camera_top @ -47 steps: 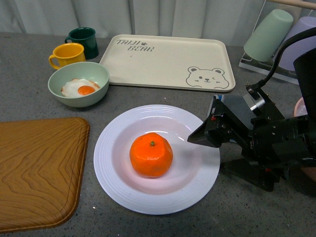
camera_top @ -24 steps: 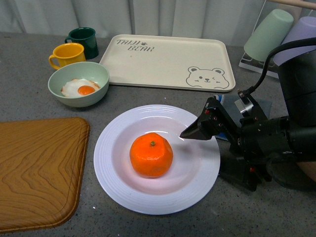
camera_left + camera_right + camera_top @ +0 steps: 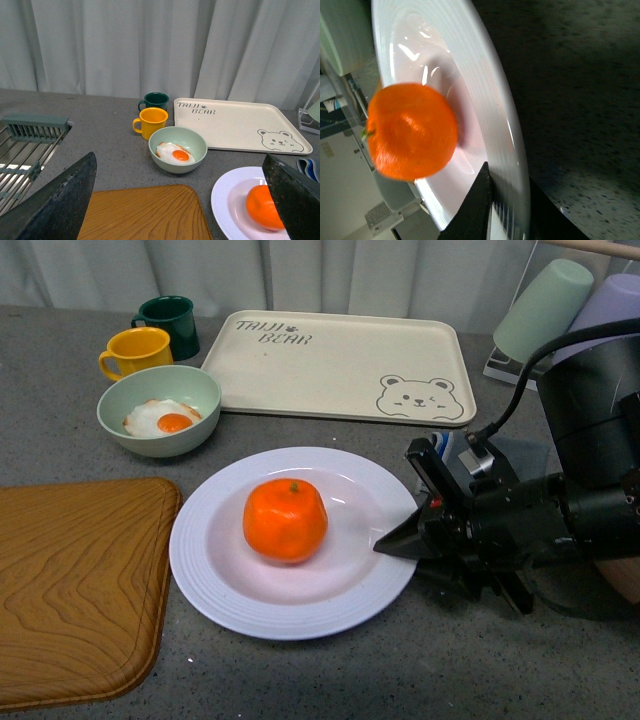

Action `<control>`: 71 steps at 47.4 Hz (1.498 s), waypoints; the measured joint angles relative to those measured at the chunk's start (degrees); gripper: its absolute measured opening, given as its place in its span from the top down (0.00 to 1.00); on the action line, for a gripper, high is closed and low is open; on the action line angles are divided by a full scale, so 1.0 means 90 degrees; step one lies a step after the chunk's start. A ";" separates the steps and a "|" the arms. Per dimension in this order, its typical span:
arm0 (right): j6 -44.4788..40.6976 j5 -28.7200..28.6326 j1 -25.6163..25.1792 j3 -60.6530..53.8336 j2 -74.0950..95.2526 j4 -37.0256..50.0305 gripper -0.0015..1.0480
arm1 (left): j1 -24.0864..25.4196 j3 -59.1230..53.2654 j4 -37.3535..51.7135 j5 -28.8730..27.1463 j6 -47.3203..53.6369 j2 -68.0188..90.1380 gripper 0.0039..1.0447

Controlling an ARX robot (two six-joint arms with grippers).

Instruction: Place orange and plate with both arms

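Observation:
The white plate (image 3: 215, 580) lies on the grey counter in front of me, with the orange (image 3: 285, 520) resting on it left of centre. My right gripper (image 3: 395, 543) is shut on the plate's right rim. In the right wrist view the rim (image 3: 495, 115) runs between the jaws, one black finger (image 3: 475, 205) lies on its inner side, and the orange (image 3: 410, 131) sits beyond. My left gripper (image 3: 179, 165) is open and empty, above the wooden board. Its view shows the plate (image 3: 225, 200) and orange (image 3: 260, 207) at one side. The left gripper is out of the front view.
A wooden board (image 3: 80, 580) lies left of the plate. Behind it are a green bowl with a fried egg (image 3: 160, 410), a yellow mug (image 3: 135, 350) and a dark green mug (image 3: 170, 315). The bear tray (image 3: 340, 360) lies behind, upturned cups (image 3: 545, 310) back right, a sink rack (image 3: 30, 145) far left.
My right gripper reached in over the plate's right rim, dropped and shut on it. The plate shifted left and away, and the orange moved with it.

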 joint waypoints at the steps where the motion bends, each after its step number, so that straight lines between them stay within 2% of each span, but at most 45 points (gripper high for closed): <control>1: -0.0002 -0.0034 0.0000 0.0010 -0.0022 0.0010 0.93 | 0.0000 0.0000 0.0000 0.0000 0.0000 0.0000 0.06; 6: -0.0010 -0.0182 -0.0019 0.0039 -0.0146 0.0126 0.97 | 0.0000 0.0000 0.0000 0.0000 0.0000 0.0000 0.06; 19: 0.0289 -0.0075 -0.0175 -0.0500 -0.0296 0.1593 0.98 | 0.0000 0.0000 0.0000 0.0002 0.0000 0.0000 0.06; 26: 0.0505 -0.0032 -0.0393 -0.0381 -0.0420 0.1880 0.98 | 0.0000 0.0000 0.0000 0.0000 0.0000 0.0000 0.06; 46: 0.0663 -0.0294 -0.0571 0.1382 -0.0007 0.1438 0.99 | 0.0000 0.0000 0.0000 0.0000 0.0000 0.0000 0.06; 71: 0.0901 -0.0236 -0.0639 0.4155 0.1724 0.0437 0.99 | 0.0000 0.0000 0.0000 0.0000 0.0000 0.0000 0.06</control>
